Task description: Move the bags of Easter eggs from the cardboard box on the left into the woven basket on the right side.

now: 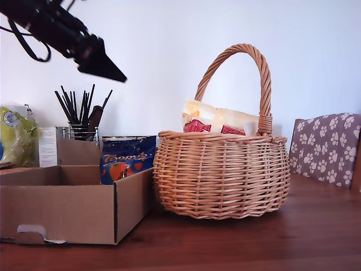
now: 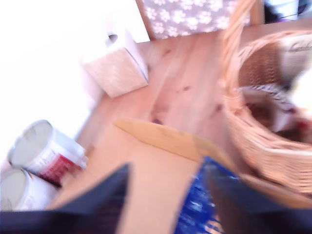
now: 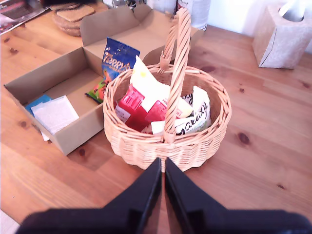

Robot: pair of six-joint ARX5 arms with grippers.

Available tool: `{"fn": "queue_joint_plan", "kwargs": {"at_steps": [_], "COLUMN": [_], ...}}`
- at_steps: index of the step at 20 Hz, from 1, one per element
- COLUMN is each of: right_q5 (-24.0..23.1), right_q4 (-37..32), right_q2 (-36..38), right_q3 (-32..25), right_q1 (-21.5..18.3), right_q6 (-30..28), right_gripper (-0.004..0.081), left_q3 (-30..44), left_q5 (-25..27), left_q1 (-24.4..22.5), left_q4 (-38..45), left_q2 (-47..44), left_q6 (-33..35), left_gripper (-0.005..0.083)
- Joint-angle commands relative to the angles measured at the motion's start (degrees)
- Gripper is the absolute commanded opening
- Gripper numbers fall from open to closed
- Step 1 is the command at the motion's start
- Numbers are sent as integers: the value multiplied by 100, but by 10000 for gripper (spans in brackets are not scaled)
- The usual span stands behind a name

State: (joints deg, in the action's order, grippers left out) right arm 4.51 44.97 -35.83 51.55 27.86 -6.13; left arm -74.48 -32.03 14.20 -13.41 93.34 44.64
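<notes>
Cardboard box at the exterior view's left, on the wooden table, with the woven basket just beside it toward that view's right, the two seemingly touching at the box's corner. Dark blue bag with orange lettering propped upright at the box's far right corner, leaning next to the basket. Inside the basket, the cream-yellow and red bag standing tall against the handle, and the white bag with black script lying beside it. On the box floor, a small white sachet and a scrap of blue.

My first gripper above the box, jaws wide apart, framing the blue bag's top; heavily blurred, so contact is hard to judge. My second gripper poised on the near side of the basket, fingers pressed narrowly together, gripping nothing.
</notes>
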Motion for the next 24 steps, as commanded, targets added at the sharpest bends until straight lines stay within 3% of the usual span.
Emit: {"fn": "queue_joint_plan", "kwargs": {"at_steps": [1,6,11,16,24], "right_q5": [2,2,2,4,2], "right_q4": [-83,-98,-98,-96,-101], "right_q2": [15,13,11,11,13], "right_q3": [46,44,44,44,44], "right_q1": [20,20,20,22,20], "right_q6": [-31,-26,-28,-28,-33], "right_gripper": [-13,-13,-13,-13,-13], "left_q3": [-68,-839,-1816,-1864,-1864], "left_q5": [-4,4,74,260,472], "left_q1": [22,33,61,146,372], "left_q4": [66,-415,-1676,-2441,-3766], "left_q2": [313,1128,2114,2343,2337], "left_q6": [90,81,142,535,234], "left_gripper": [692,690,685,650,616]}}
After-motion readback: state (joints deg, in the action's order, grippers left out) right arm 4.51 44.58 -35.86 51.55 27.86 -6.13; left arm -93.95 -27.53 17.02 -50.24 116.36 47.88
